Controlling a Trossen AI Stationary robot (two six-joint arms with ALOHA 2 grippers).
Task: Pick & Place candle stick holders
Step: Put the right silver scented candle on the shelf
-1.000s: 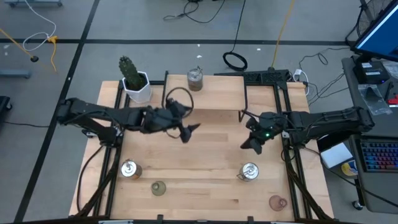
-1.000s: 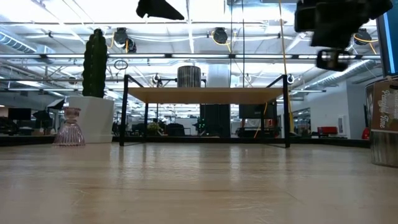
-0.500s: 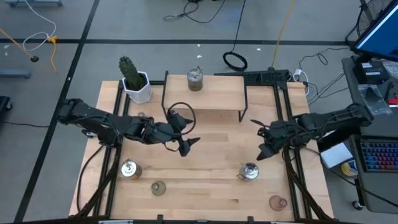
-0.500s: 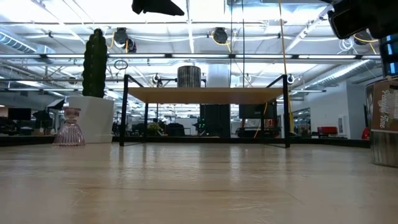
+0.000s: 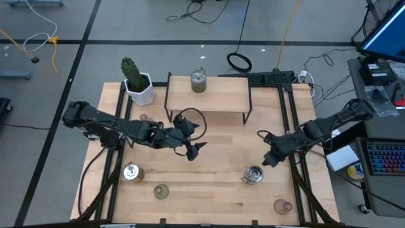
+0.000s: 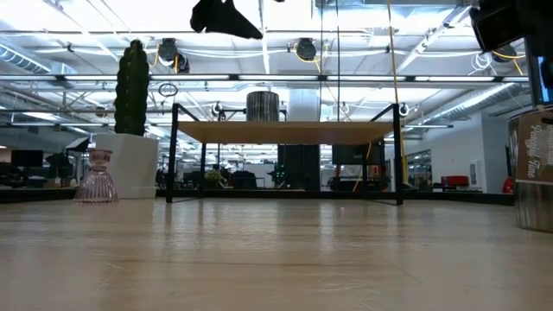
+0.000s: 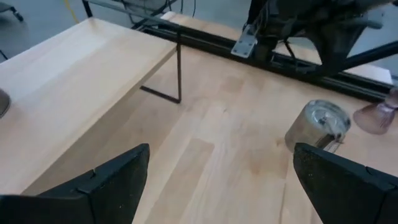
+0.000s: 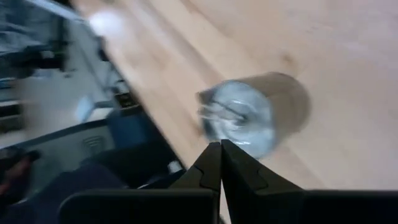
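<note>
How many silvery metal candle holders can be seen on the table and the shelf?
3: one metal holder on the raised shelf, one near the table's front left, one front right, just beside the right gripper. None seems hidden.

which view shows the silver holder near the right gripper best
The left wrist view: the silver holder stands mostly unblocked on the table, with its top and side both visible. The right wrist view shows it large but blurred, behind the shut right gripper. The high view shows it small from above. The low view shows it large but cut off at the right edge.
</note>
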